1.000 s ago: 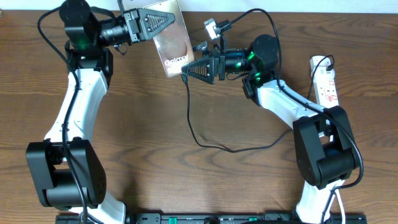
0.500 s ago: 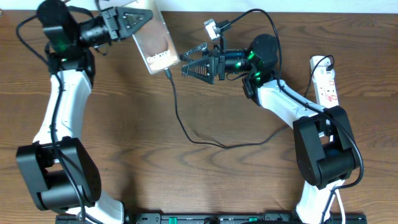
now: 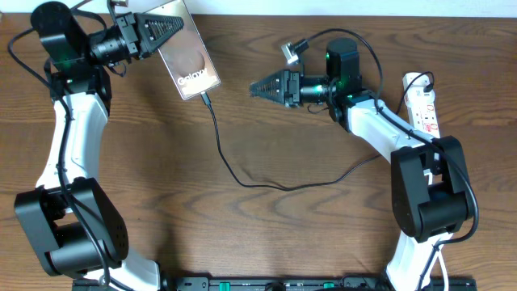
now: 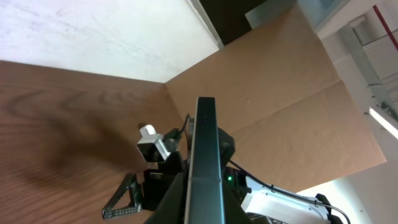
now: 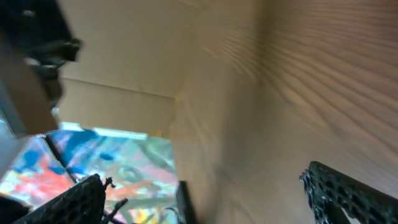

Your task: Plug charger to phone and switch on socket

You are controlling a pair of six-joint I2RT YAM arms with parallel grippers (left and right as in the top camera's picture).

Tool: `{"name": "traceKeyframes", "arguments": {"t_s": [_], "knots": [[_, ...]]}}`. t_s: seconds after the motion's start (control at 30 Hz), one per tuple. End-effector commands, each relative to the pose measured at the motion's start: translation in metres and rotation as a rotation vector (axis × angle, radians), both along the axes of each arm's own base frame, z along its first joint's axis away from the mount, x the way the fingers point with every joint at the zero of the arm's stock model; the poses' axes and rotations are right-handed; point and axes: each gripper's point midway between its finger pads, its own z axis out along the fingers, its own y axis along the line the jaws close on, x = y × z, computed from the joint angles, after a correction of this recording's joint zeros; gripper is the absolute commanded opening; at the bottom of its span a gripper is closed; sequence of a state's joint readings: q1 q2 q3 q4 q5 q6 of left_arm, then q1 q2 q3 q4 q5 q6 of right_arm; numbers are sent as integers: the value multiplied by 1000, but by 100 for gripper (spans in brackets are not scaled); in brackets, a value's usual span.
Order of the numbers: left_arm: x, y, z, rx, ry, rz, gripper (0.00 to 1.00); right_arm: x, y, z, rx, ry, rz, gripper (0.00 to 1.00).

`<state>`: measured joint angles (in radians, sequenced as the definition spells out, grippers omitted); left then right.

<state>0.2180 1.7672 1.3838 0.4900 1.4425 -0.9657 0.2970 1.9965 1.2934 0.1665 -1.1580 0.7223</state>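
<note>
Two risks. Left gripper (image 3: 166,28) pinching phone (image 3: 190,63) at far-left table edge; cable (image 3: 216,137) plugged in, so a tug could unseat plug. Right gripper (image 3: 257,86) spread, empty; socket (image 3: 423,105) well apart, a reach may snag cable.

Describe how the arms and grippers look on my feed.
The left arm and right arm have white links between bulky black joint housings, with thin black cables looped alongside. The left gripper and right gripper have black triangular lattice fingers. A green light and small silver camera sit by the right wrist.
</note>
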Motion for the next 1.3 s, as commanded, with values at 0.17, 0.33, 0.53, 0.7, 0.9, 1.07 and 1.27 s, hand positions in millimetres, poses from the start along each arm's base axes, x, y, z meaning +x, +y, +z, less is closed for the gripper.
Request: {"name": "traceKeyframes", "arguments": {"t_s": [0.17,0.33,0.53,0.7,0.9,1.07,1.27], "knots": [[-4,-1,-19,13,-3,-4,7,0,-32,-24,-305,-92,-128,99],[-2,0,-51,26,70,22,7,-8,-71,-28,-566,-74,-268,99],[-5,-4,-119,95,217,81,7,-22,-86,6,-636,-139,-327,99],[-18,-11,-183,236,360,144,8,-33,-96,30,-656,-173,-362,99],[-40,-22,-237,376,486,181,7,-41,-93,38,-657,-191,-352,99],[-58,-32,-266,436,550,176,8,-44,-94,36,-664,-180,-347,99],[-76,-39,-288,471,611,162,7,-44,-94,35,-665,-177,-346,99]]}}
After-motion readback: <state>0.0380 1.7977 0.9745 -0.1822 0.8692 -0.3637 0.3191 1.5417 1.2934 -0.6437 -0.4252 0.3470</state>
